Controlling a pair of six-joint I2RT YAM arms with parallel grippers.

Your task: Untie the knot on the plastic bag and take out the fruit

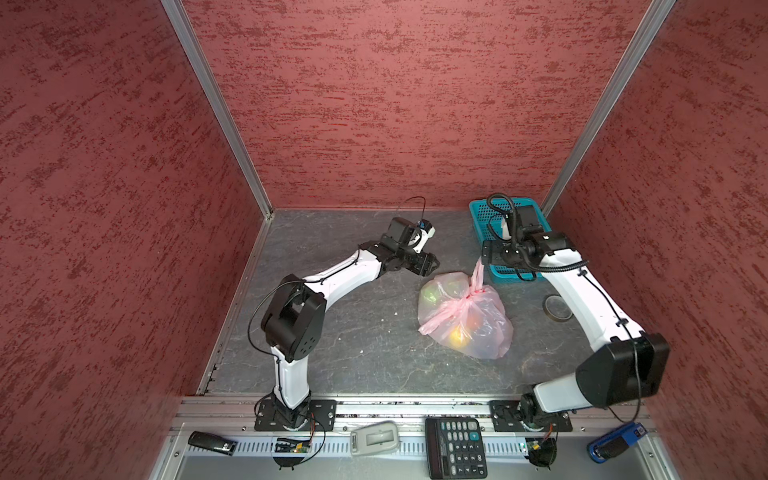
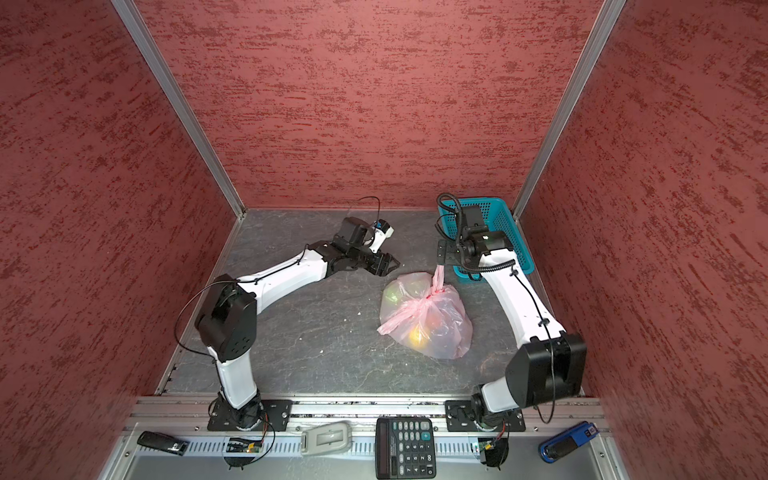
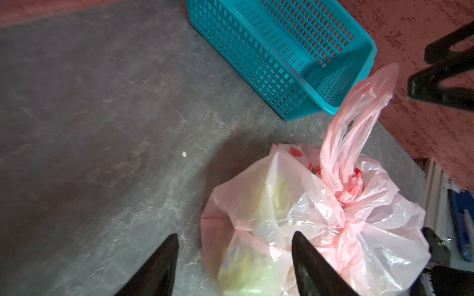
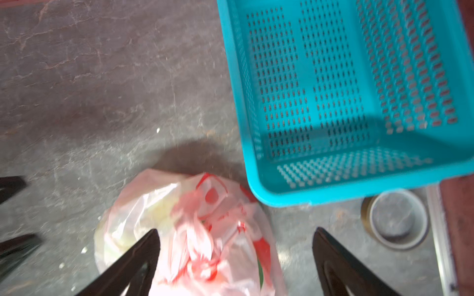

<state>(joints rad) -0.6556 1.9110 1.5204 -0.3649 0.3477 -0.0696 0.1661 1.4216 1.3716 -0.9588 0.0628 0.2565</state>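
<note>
Starting at my left: my left tool [image 1: 433, 264] hangs over the bench [image 1: 332, 332] with its jaws spread and nothing between them. The plastic bag [image 1: 465, 316] sits on the bench just ahead of this tool and a little lower, its nearest bulge almost beneath the tool in the left wrist view.

The bag is thin, crinkly film, so I judge it soft, slippery and nearly weightless in itself. It should crumple and slide rather than resist. The fruit [image 1: 459, 334] shows through it as yellow-orange and green blurs. Those round pieces give the bag its weight, and I expect them to roll once freed. I would not pinch the bulging sides, because film stretched over fruit may tear.

The knot [image 3: 351, 189] sits on top of the bag, beyond the nearest fruit from my left tool, as a tight bunched twist. One handle strip [image 3: 359, 123] stands up from it toward my right tool. A second strip [image 1: 436, 322] trails down across the bag, away from both tools. Those strips, close to the knot, look like the places to take hold, one for each tool, eased apart gently.

My right tool [image 4: 236, 230] hovers above the bag with its jaws spread wide, pinching nothing. The upright strip's tip is near it but apart. A teal basket [image 4: 359, 189] lies just beyond this tool.
</note>
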